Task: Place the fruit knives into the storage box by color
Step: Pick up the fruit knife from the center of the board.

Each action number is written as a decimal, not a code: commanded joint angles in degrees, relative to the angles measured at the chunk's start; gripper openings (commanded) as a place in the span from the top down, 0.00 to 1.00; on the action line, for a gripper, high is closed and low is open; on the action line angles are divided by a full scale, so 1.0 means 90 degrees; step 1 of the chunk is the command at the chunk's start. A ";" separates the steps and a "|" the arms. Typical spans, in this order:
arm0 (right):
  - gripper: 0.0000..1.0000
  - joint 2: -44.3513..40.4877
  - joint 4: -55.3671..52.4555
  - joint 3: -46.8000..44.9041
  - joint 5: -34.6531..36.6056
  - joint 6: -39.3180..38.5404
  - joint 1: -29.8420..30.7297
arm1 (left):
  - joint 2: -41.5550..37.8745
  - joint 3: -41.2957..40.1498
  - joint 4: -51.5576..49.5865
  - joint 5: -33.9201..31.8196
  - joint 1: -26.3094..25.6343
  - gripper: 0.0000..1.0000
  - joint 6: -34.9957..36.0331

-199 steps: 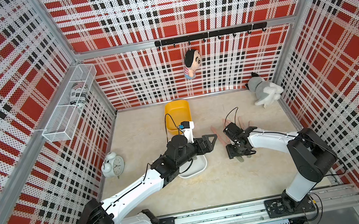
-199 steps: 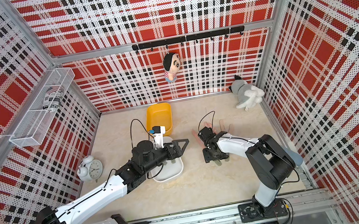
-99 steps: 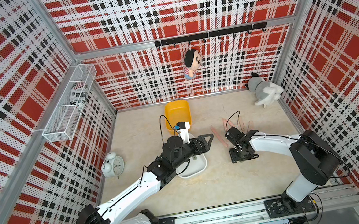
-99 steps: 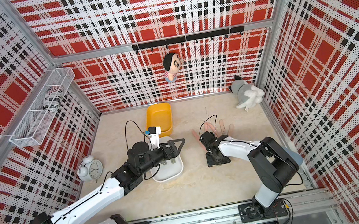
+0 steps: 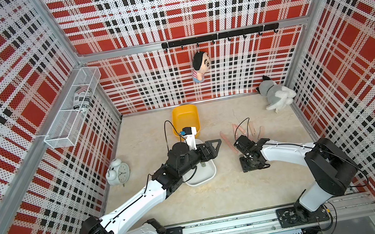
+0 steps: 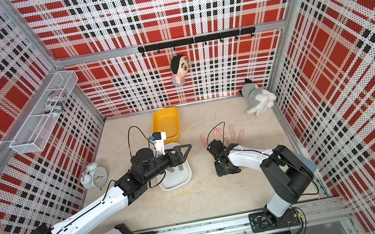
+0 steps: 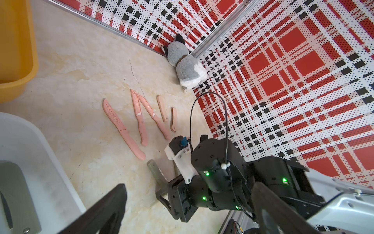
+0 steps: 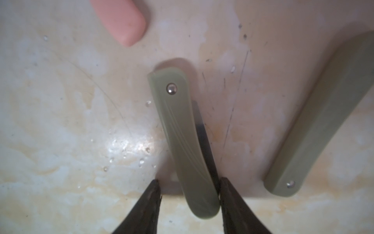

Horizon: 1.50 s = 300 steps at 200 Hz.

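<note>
An olive-green fruit knife (image 8: 186, 141), folded, lies on the table between the fingers of my right gripper (image 8: 189, 188). One finger touches its blade side and a gap remains at the other finger. A second olive knife (image 8: 323, 121) lies beside it. Several salmon-pink knives (image 7: 121, 127) are spread on the table just behind this gripper (image 5: 250, 165). The white storage box (image 5: 212, 174) holds an olive knife (image 7: 14, 194). My left gripper (image 5: 212, 147) hovers open over the box's far edge with nothing between its fingers.
A yellow tub (image 5: 185, 120) stands behind the white box. A white alarm clock (image 5: 118, 171) stands by the left wall and a grey plush toy (image 5: 277, 96) lies in the back right corner. A doll (image 5: 200, 66) hangs on the back wall.
My right gripper has come down a little toward the front and its jaws have narrowed around the olive knife. The left gripper has drawn back slightly over the white box.
</note>
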 commanded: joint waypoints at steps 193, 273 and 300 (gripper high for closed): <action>0.75 -0.0238 -0.0809 0.0634 0.0237 -0.0263 0.0066 | -0.0859 -0.0099 -0.0774 -0.0006 0.0683 0.02 0.0192; 0.76 -0.0013 -0.1298 0.1721 0.0250 -0.0542 0.0333 | -0.1582 -0.0143 -0.1838 -0.0072 0.0964 0.02 0.0302; 0.76 0.0231 -0.1531 0.2367 0.0300 -0.0583 0.0566 | -0.1974 -0.0270 -0.2174 -0.0091 0.1085 0.02 0.0292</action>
